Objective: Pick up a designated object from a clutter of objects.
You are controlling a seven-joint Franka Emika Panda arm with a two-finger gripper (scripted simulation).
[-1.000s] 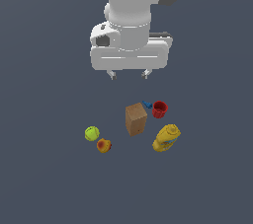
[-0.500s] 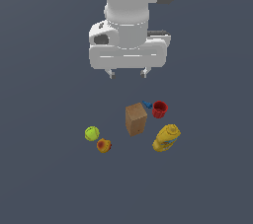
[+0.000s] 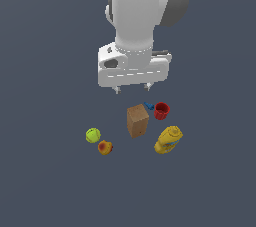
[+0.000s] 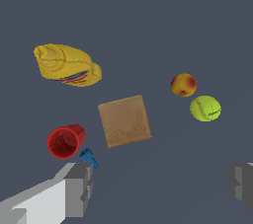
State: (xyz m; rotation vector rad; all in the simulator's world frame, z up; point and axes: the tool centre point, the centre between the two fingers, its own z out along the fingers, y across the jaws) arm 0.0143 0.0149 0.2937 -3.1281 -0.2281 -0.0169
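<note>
The brown box (image 3: pixel 137 120) stands upright in the middle of the clutter; the wrist view shows its plain top face (image 4: pixel 124 120). My gripper (image 3: pixel 133 89) hangs above and behind it, open and empty, with the fingertips (image 4: pixel 79 188) set wide apart. A red mug (image 3: pixel 161 111) and a tiny blue piece (image 3: pixel 149 106) sit by the box on the exterior view's right. A yellow bottle (image 3: pixel 168 140) lies further to that side. A yellow-green ball (image 3: pixel 93 135) and an orange-red fruit (image 3: pixel 105 147) lie to the exterior view's left.
The objects rest on a plain dark grey floor (image 3: pixel 50 181). In the wrist view the mug (image 4: pixel 65 141), blue piece (image 4: pixel 89 158), bottle (image 4: pixel 66 63), ball (image 4: pixel 205 108) and fruit (image 4: pixel 183 85) ring the box with gaps between them.
The gripper has come down a little toward the clutter. The objects have not moved.
</note>
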